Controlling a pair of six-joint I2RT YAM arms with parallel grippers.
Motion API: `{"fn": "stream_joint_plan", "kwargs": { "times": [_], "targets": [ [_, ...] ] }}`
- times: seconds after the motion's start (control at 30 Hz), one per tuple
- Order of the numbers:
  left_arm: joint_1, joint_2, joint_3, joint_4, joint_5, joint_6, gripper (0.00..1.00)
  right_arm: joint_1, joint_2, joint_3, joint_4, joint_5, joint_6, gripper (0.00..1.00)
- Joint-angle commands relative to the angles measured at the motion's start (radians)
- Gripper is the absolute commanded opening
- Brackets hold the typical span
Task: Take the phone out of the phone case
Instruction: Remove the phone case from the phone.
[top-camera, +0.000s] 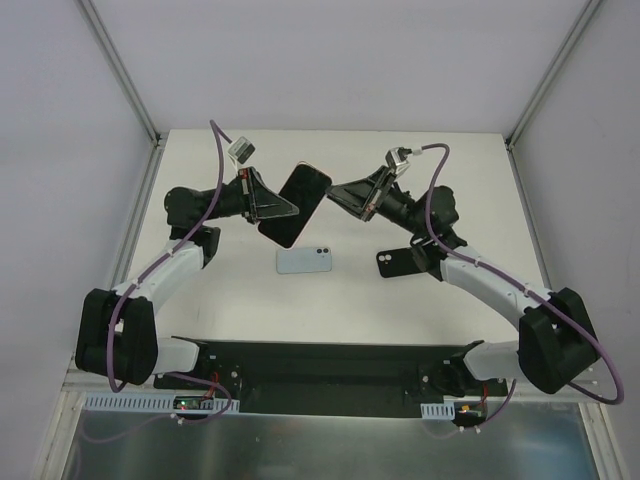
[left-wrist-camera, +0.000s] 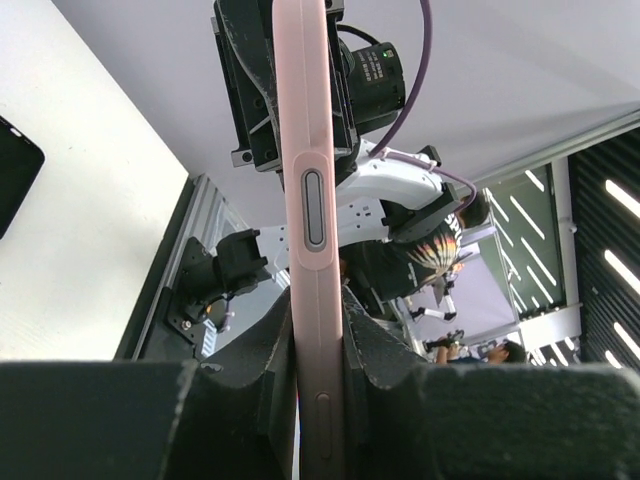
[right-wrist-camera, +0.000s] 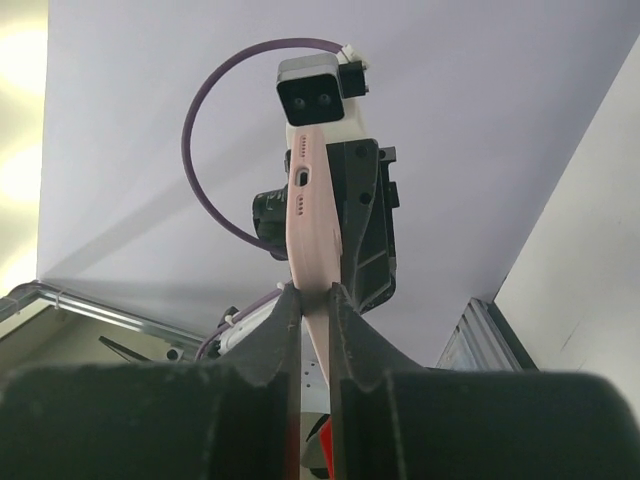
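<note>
Clamping pink-cased phone (top-camera: 303, 198): left claw (top-camera: 288, 210); at its edge, opening: right claw (top-camera: 333, 188); beneath, pale-blue phone (top-camera: 305, 261), black phone (top-camera: 393, 263).

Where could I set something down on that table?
Bare: the near strip between the pale phone and the black base rail, and the far strip beyond the held phone. Crowded: the middle, around that phone and the black case.

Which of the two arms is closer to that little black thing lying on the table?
Right. The right arm passes just beside the black thing; the left arm sits well off on its other side, past the pale blue phone.
</note>
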Motion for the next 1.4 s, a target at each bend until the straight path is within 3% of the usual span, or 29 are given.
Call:
{"fn": "stream_joint_plan", "kwargs": {
  "times": [0.0,0.27,0.63,1.37],
  "targets": [
    [-0.026,-0.024,0.000,0.375,-0.035,-0.023,0.00,0.045,0.022,0.086,0.168,-0.059,0.058,0.12],
    [-0.026,-0.060,-0.005,0.351,-0.026,-0.012,0.00,0.032,0.047,0.138,0.106,-0.054,0.012,0.15],
    [-0.026,-0.063,0.003,0.344,-0.026,-0.015,0.00,0.009,0.003,0.141,0.011,-0.057,-0.037,0.28],
    [-0.026,-0.077,0.000,0.334,-0.028,-0.010,0.00,-0.036,-0.094,0.092,-0.046,-0.029,-0.049,0.31]
  ]
}}
